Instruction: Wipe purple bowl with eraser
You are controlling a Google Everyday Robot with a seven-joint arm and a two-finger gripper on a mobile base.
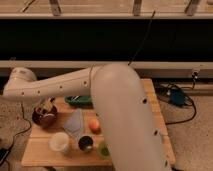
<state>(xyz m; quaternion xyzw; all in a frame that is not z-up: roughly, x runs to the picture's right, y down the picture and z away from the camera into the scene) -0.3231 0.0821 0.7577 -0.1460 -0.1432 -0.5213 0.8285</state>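
My arm (125,120) hides much of the counter (37,150). My gripper (47,107) is at the purple bowl (37,117); whether it grips, I cannot tell.

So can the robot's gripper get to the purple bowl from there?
Probably yes. The gripper hangs right at the purple bowl on the table. Nothing seems to stand between them; the white cup sits nearer the front, out of the way.

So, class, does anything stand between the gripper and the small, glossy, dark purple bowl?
Nothing visible does. The gripper sits right over the small, glossy, dark purple bowl at the left edge of the wooden table; the white cup stands apart, nearer the camera.
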